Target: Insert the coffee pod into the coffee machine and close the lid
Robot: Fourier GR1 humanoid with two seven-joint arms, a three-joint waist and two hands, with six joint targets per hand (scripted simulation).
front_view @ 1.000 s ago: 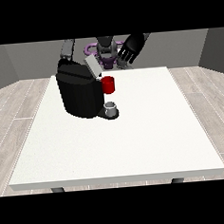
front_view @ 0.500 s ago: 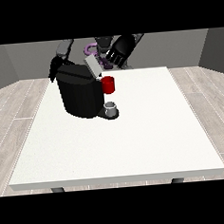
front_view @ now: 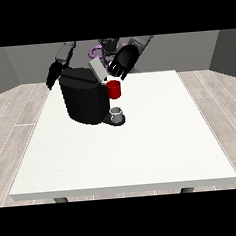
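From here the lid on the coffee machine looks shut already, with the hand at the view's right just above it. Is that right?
Not quite. The front view shows the grey lid tilted up and open on the black coffee machine, not shut. The hand at the view's right is indeed right beside and above it.

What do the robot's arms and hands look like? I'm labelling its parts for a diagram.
Both hands are black: the hand at the view's right is bulky, with dark fingers; the hand at the view's left is narrower. The arms above them are grey, and a purple loop shows on the torso between them.
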